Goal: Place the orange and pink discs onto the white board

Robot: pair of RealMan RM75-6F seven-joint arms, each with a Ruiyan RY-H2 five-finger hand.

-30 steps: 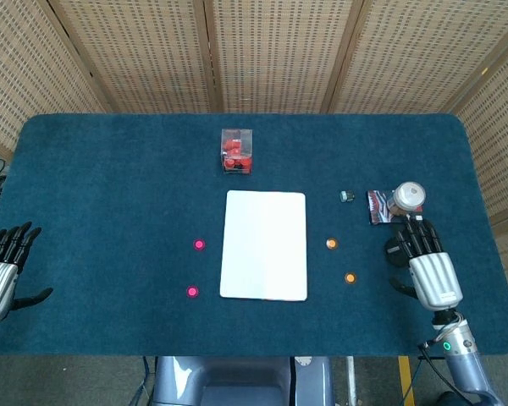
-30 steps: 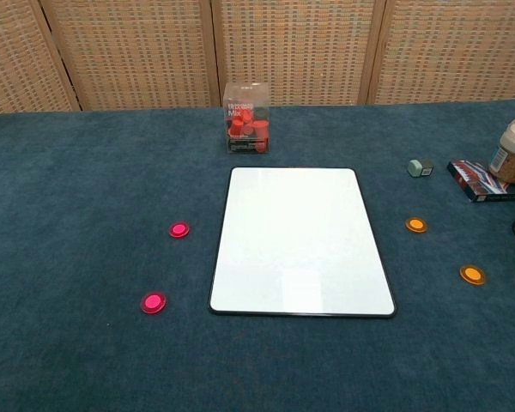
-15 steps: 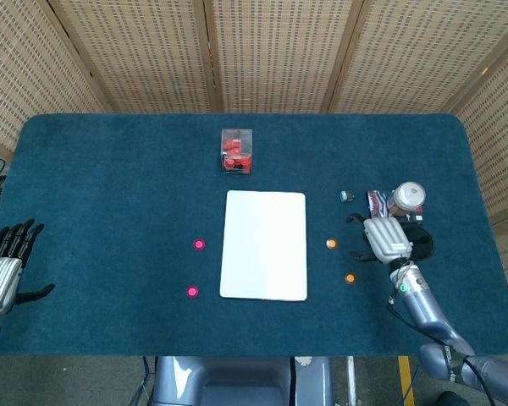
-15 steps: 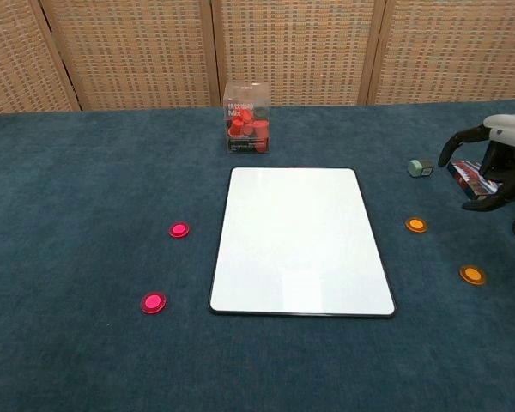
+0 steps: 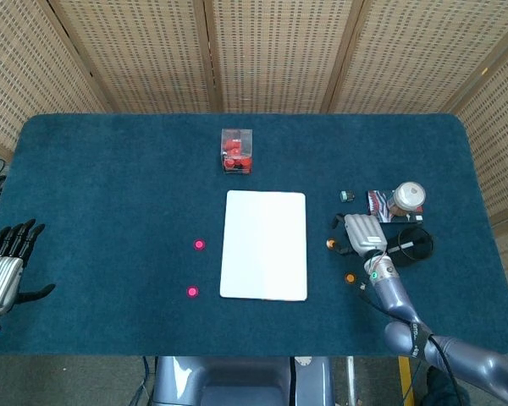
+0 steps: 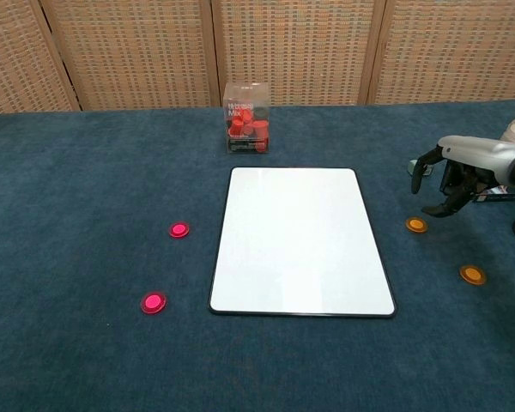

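Observation:
The white board (image 5: 264, 244) (image 6: 301, 239) lies flat in the middle of the blue table. Two pink discs (image 5: 199, 244) (image 5: 192, 292) (image 6: 179, 230) (image 6: 153, 302) lie to its left. Two orange discs (image 5: 330, 244) (image 5: 350, 277) (image 6: 416, 225) (image 6: 472, 275) lie to its right. My right hand (image 5: 360, 232) (image 6: 455, 172) hovers palm down just above and behind the nearer-to-board orange disc, fingers curved and apart, holding nothing. My left hand (image 5: 3, 266) hovers open above the table's left edge, far from the discs; the chest view does not show it.
A clear box of red pieces (image 5: 237, 151) (image 6: 246, 129) stands behind the board. A small grey cube (image 5: 346, 196), a patterned flat packet (image 5: 377, 205) and a jar (image 5: 406, 200) sit by my right hand. A black cup stands to its right.
My right hand has swept left from the table's right side, over the jar and packet, to just above the upper orange disc. The left hand and all discs have stayed put.

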